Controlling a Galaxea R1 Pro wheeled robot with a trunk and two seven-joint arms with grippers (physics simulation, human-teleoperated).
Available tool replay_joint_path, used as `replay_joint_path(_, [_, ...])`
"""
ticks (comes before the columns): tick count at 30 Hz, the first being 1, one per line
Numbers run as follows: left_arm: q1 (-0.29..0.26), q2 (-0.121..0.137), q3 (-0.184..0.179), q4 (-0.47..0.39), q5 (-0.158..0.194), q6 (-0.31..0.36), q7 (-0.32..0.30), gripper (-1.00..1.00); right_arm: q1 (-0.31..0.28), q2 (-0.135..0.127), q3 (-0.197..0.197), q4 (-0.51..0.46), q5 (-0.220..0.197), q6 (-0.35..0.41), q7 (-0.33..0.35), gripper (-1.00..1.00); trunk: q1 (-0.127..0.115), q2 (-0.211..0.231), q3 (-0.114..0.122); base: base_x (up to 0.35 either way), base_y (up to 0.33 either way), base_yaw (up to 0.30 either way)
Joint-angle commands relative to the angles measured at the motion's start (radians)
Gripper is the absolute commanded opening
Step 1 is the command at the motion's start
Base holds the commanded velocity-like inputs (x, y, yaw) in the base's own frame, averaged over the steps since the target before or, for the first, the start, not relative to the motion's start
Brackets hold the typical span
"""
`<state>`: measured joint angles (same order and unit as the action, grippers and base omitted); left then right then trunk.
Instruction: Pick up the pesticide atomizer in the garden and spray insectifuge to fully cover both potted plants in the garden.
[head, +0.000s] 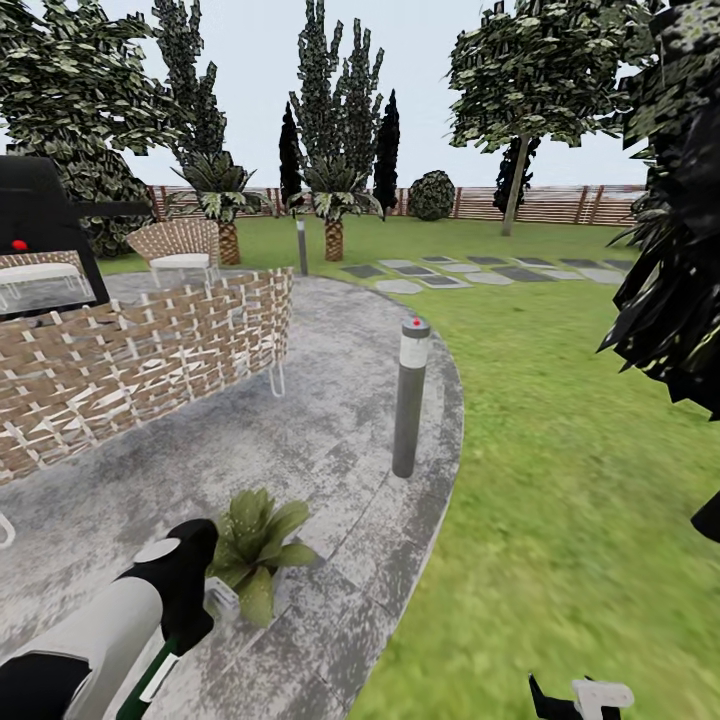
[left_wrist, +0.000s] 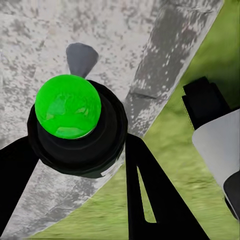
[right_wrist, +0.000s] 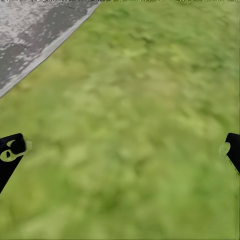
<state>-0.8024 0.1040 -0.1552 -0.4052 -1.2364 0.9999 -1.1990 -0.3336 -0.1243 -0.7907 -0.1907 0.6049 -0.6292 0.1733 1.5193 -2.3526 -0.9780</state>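
Observation:
My left gripper (head: 192, 592) is shut on the pesticide atomizer (head: 150, 685), a slim dark green bottle with a white label that hangs below the hand. In the left wrist view the atomizer (left_wrist: 67, 106) shows end-on, a bright green round top on a dark body, between my black fingers (left_wrist: 150, 195). One potted plant (head: 256, 545), a low rosette of broad green leaves, stands on the grey patio (head: 330, 450) just right of the left gripper. Its pot is hidden by the leaves. Low over the lawn (right_wrist: 135, 115), my right gripper (right_wrist: 120, 150) is open and holds nothing.
A grey bollard lamp (head: 410, 395) stands at the patio edge beyond the plant. A wicker sofa (head: 130, 360) lies to the left, a wicker chair (head: 180, 250) behind it. Dark foliage (head: 670, 220) hangs close on the right. Stepping stones (head: 470, 272) and a wooden fence (head: 560, 205) lie further off.

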Motion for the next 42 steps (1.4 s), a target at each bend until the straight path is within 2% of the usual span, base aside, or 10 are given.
replay_joint_path(1, [0.0, 0.001, -0.002, -0.002, -0.006, 0.008, -0.009, -1.0, -0.001, 0.0, -0.009, 0.0, 0.001, -0.003, 0.009, 1.0, 0.0, 0.0, -0.001, 0.197, -0.123, 0.0])
replay_joint_path(5, [0.001, -0.007, 0.002, -0.003, -0.005, 0.008, -0.008, -1.0, -0.001, 0.0, -0.009, 0.0, 0.001, -0.003, 0.008, 1.0, 0.0, 0.0, -0.001, 0.084, -0.048, 0.066])
replay_joint_path(15, [0.002, -0.012, 0.004, -0.002, 0.0, 0.008, -0.008, -1.0, -0.001, 0.0, -0.009, 0.0, 0.001, -0.003, 0.008, 1.0, 0.0, 0.0, -0.001, 0.004, -0.002, 0.262])
replay_joint_path(21, [0.002, -0.018, 0.008, -0.006, 0.04, 0.008, -0.009, -1.0, -0.001, 0.0, -0.009, 0.0, 0.001, -0.003, 0.008, 1.0, 0.0, 0.0, -0.001, 0.0, -0.005, 0.254])
replay_joint_path(27, [0.002, -0.025, 0.008, -0.052, 0.051, 0.008, -0.01, -1.0, -0.001, 0.0, -0.009, 0.0, 0.001, -0.003, 0.008, 1.0, 0.0, 0.0, -0.001, 0.005, -0.232, 0.022])
replay_joint_path(35, [0.001, -0.024, 0.009, -0.063, 0.051, 0.008, -0.01, -1.0, -0.001, 0.0, -0.009, 0.0, 0.001, -0.003, 0.009, 1.0, 0.0, 0.0, -0.001, 0.162, -0.229, 0.0])
replay_joint_path(38, [-0.01, -0.042, -0.007, -0.08, 0.037, -0.008, -0.027, -1.0, 0.002, 0.017, -0.002, 0.0, 0.009, -0.004, 0.007, 1.0, 0.0, 0.0, -0.001, 0.0, 0.0, 0.0])
replay_joint_path(42, [0.005, -0.023, 0.015, -0.1, 0.058, 0.002, -0.015, -1.0, 0.004, 0.022, -0.001, 0.0, 0.014, -0.003, 0.008, 1.0, 0.0, 0.0, -0.001, 0.0, 0.0, 0.0])
